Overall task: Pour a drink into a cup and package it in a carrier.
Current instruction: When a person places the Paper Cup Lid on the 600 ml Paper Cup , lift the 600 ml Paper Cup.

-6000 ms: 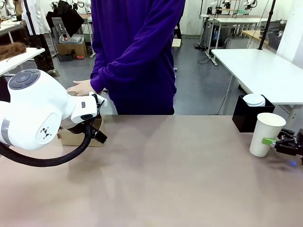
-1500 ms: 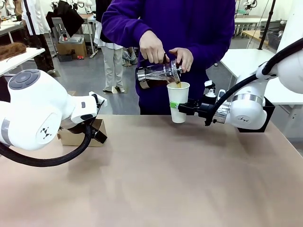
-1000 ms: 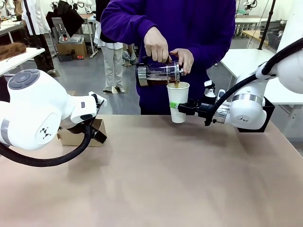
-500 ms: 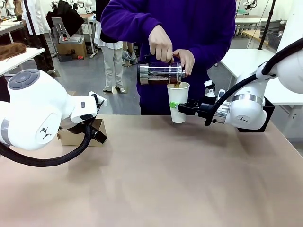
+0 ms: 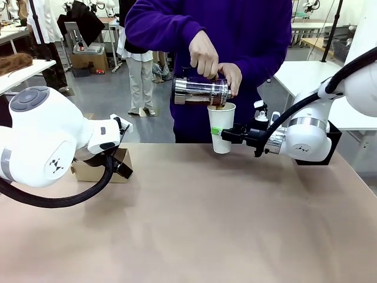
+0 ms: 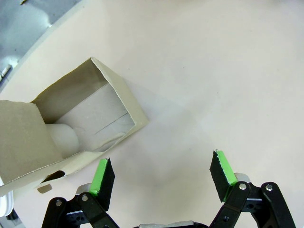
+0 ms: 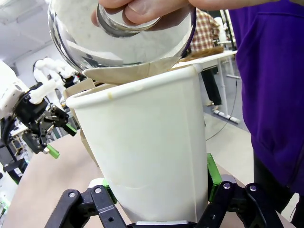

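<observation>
Right gripper (image 5: 220, 131) clamped on white paper cup (image 5: 223, 119) near brown table's (image 5: 194, 224) far edge; person's hand (image 5: 204, 54) tips clear glass metal-banded jug (image 5: 200, 92), dark brown drink (image 5: 220, 107) at cup rim | left wrist: left gripper (image 6: 164, 171) spread wide, empty, just beside brown cardboard carrier (image 6: 121, 95); bare table beyond | right wrist: jug lip over rim; risk: overfilling or a jolt spills.

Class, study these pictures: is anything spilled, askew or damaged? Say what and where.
Nothing serious. The jug is tipped, but only to pour into the white cup, held upright by the right gripper. No spill shows on the table. One small tan fleck marks the cup's rim, seen from the right wrist.
</observation>
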